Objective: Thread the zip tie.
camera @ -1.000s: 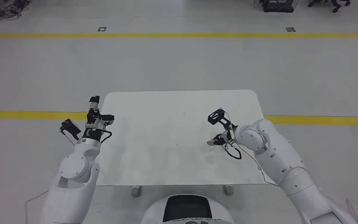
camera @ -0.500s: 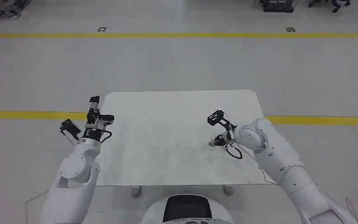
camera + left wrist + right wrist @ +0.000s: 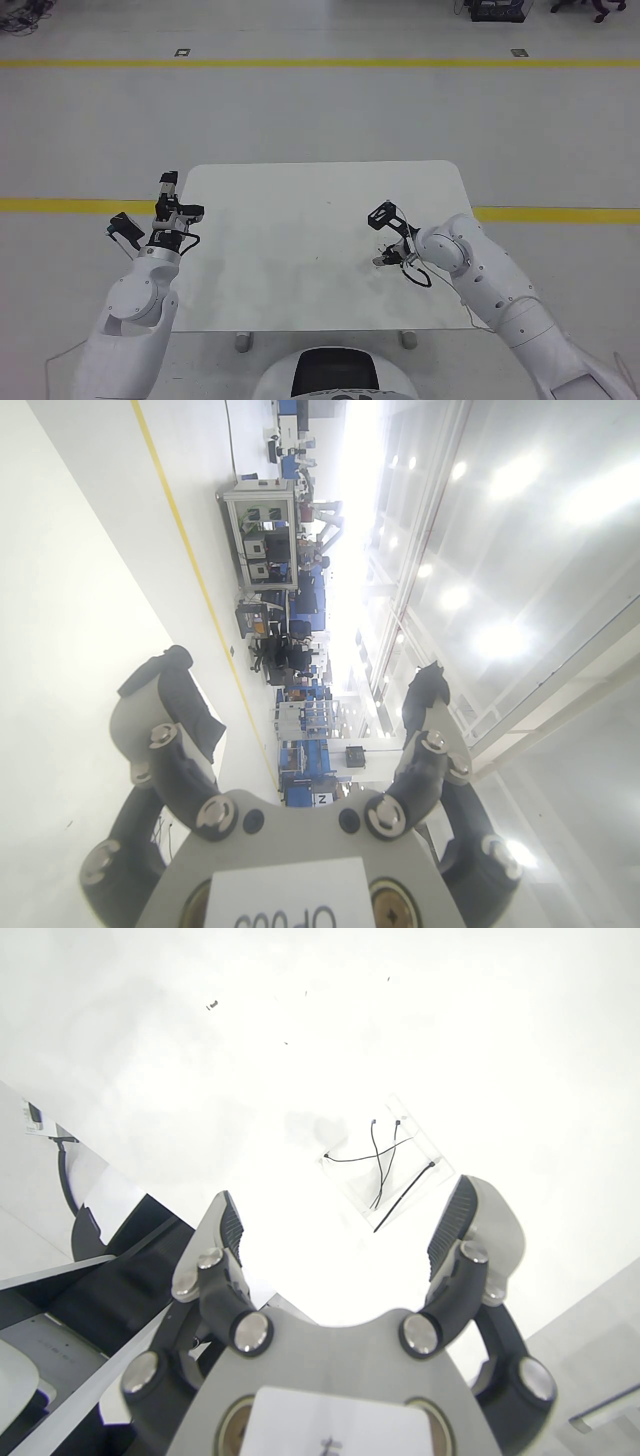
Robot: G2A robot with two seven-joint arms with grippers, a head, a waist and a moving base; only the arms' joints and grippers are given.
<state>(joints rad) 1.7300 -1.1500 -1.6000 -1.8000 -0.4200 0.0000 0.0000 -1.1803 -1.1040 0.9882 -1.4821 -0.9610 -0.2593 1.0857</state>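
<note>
Right of centre in the right wrist frame, thin black plastic zip ties (image 3: pixel 380 1155) lie crossed on a pale square sheet (image 3: pixel 423 1134), a thicker tie (image 3: pixel 405 1198) just beside them. The right gripper (image 3: pixel 345 1190) hangs above, fingers spread wide. Best to take the uncrossed thicker tie, pinching near its head.

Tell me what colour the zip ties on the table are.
Black. The zip ties show best in the right wrist view.
</note>
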